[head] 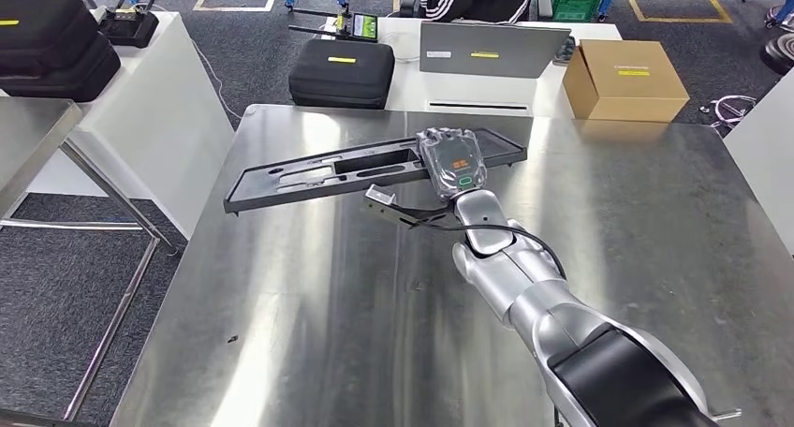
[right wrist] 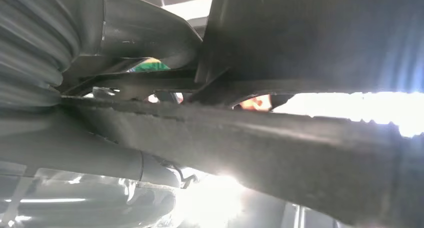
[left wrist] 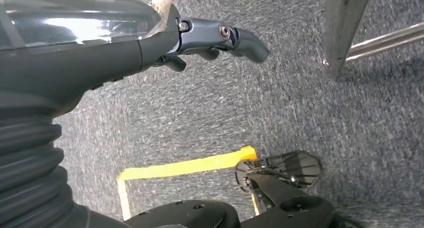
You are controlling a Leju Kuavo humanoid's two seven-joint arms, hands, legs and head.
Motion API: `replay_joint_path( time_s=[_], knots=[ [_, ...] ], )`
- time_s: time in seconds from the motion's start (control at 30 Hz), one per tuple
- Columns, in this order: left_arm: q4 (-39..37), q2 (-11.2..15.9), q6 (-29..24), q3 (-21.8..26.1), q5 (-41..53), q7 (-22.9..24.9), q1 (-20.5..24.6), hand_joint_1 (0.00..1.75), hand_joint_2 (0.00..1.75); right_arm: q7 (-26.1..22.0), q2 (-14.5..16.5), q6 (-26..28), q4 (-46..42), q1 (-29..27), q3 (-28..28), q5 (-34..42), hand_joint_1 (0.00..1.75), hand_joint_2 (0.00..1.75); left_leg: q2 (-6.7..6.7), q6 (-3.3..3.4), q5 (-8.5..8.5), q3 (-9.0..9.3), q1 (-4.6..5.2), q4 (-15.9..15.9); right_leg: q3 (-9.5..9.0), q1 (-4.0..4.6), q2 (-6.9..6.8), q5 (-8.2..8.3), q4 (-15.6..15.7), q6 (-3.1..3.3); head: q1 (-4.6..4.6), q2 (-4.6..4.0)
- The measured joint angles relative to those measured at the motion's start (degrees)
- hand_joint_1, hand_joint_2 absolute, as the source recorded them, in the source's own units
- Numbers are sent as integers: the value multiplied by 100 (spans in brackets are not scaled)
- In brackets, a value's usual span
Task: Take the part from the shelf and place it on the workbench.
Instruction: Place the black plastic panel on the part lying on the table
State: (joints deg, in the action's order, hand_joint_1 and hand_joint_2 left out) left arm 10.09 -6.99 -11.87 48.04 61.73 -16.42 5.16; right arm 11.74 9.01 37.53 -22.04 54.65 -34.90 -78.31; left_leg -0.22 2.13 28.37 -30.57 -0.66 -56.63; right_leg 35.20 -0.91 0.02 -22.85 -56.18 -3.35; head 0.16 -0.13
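The part (head: 309, 176) is a long dark-grey flat frame with cut-outs, held slantwise above the far half of the steel workbench (head: 309, 333). My right hand (head: 452, 163) sits over the part's right portion, fingers wrapped over its far edge. Up close in the right wrist view, the part's dark edge (right wrist: 300, 153) crosses in front of the hand, with the thumb (right wrist: 140, 43) closed against it. My left hand (left wrist: 210, 38) hangs beside my body over grey carpet, fingers loosely extended and holding nothing.
Behind the bench a white table carries a black case (head: 342, 71), a grey laptop (head: 492, 48) and a cardboard box (head: 625, 80). More black cases (head: 51, 43) lie on a table at the left, beside a steel shelf edge (head: 28, 137). A steel leg (left wrist: 345, 28) stands near my left hand.
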Motion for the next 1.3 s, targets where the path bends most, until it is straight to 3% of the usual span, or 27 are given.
replay_joint_path(
  time_s=[0.03, 0.17, 0.27, 0.4, 0.47, 1.3],
  knots=[
    [1, 1, -2, -1, 1, -2, -4, 0, 175, 0, -1, 0, 27, -4, -18, 1, 175, 175, -1, 23, -7, -1, 1, -5, 3, -9, 7, 11, -2, -1, -5, 0],
    [1, 2, 21, -4, 1, 18, -2, 0, 175, 2, 19, -4, 96, 3, -70, 4, 0, 0, 13, 66, -33, 25, -2, 37, 11, 13, 39, -18, -1, 41, -11, 0],
    [1, 2, 5, -7, -1, 74, -1, 0, 175, 30, 23, -25, 131, 24, -80, -7, 0, 0, 29, 25, -1, 58, -12, 103, 12, 36, 42, -35, -2, 71, -9, 0],
    [1, 1, -60, -7, -15, 143, -6, 0, 0, 54, 39, -69, 169, 52, -96, -29, 0, 0, 32, -106, -9, 59, -21, 116, 11, 45, 40, -35, -9, 81, -6, 0],
    [1, -1, -81, -4, -30, 160, -10, 0, 0, 55, 43, -72, 173, 54, -99, -29, 0, 0, 32, -136, -12, 58, -22, 116, 9, 46, 40, -33, -10, 84, -5, 0],
    [1, 2, -106, 1, -57, 235, -16, 0, 0, 27, 101, -62, 188, 109, -116, 35, 0, 0, 28, -119, -2, 54, 12, 67, -13, 18, 36, -24, -7, 97, -5, 0]
  ],
)
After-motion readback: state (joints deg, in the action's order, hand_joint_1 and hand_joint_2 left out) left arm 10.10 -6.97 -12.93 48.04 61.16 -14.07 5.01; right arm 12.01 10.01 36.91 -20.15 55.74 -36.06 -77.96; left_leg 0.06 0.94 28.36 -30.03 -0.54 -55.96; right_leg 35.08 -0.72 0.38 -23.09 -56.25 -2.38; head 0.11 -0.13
